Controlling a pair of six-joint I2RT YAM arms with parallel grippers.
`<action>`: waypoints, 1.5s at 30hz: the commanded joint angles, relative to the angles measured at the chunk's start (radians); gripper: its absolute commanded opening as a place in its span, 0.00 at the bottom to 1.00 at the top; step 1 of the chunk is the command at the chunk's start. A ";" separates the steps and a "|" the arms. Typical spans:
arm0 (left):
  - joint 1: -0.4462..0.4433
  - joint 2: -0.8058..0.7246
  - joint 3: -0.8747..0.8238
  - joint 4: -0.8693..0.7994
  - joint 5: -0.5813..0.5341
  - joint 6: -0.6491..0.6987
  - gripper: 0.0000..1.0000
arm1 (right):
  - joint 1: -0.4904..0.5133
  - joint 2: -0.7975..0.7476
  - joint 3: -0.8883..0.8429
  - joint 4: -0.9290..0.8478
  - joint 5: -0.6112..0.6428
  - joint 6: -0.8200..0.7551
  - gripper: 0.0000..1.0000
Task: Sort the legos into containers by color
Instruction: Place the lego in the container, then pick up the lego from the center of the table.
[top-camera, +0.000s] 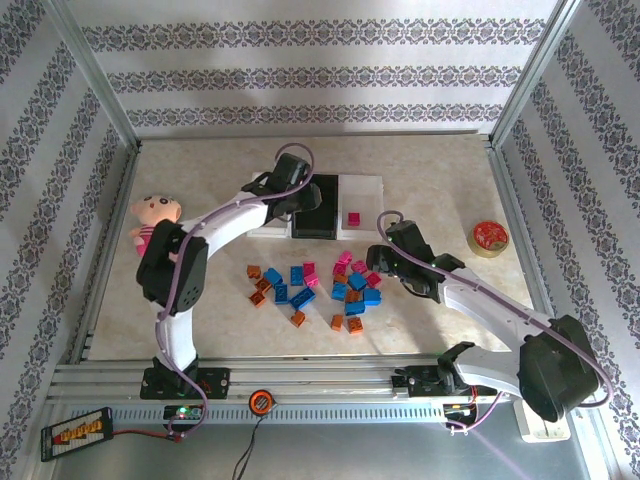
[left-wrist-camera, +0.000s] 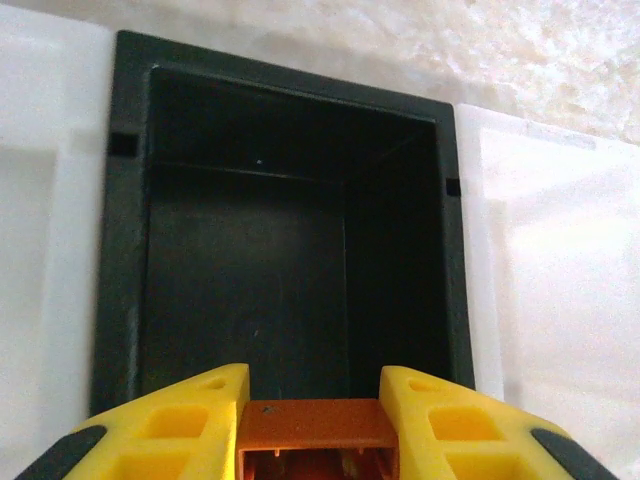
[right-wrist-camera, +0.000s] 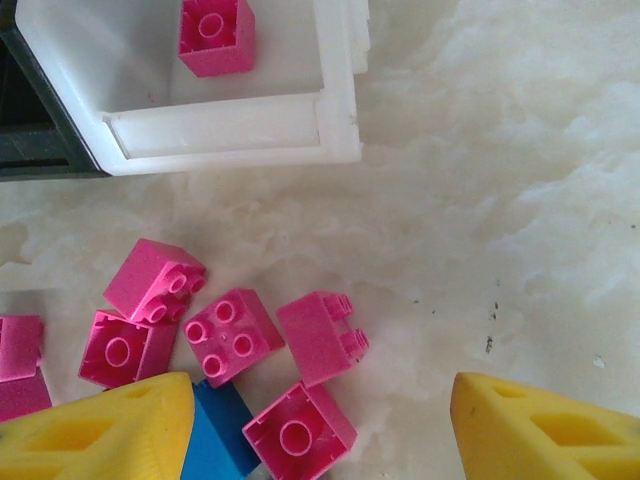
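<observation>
1. Scattered loose on the bench (top-camera: 440, 160) between the 2 arms, on the near side of the trays: the legos (top-camera: 320, 288), with blue, orange and pink mixed in 1 cluster.
2. Clamped between the yellow fingers (left-wrist-camera: 180, 425) of the left hand (left-wrist-camera: 315, 395): 1 orange lego (left-wrist-camera: 315, 428), held above the inside of the black tray (left-wrist-camera: 128, 250).
3. Set in 1 row beyond the cluster: 3 trays, with the black tray in the middle. Touching its long sides: the left white tray (top-camera: 262, 228), partly covered by the left arm, and the right white tray (top-camera: 365, 190).
4. Lying on the floor of the right white tray, hollow underside up: 1 pink lego (right-wrist-camera: 215, 35), near the wall next to the black tray.
5. Right hand (right-wrist-camera: 320, 430): jaws spread wide, gripping nothing, low over the right end of the cluster, just near of the right white tray's corner.
6. Directly below the right hand on the bench: several pink bricks (right-wrist-camera: 230, 335) tipped at different angles, and 1 blue brick (right-wrist-camera: 220, 445) partly hidden by 1 yellow finger.
7. At the left bench edge, beside the left arm: pink plush doll (top-camera: 155, 215).
8. At the right side of the bench, well apart from the cluster: round red tape roll (top-camera: 489, 238).
</observation>
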 joint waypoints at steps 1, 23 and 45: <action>-0.009 0.032 0.079 -0.029 -0.004 0.033 0.37 | -0.014 -0.025 -0.015 -0.036 0.018 0.011 0.69; -0.009 -0.676 -0.621 0.231 0.049 -0.042 0.87 | -0.052 0.201 0.070 -0.025 -0.097 -0.062 0.63; 0.005 -1.150 -0.996 0.109 -0.152 -0.042 0.99 | -0.103 0.202 0.106 -0.008 -0.173 -0.097 0.19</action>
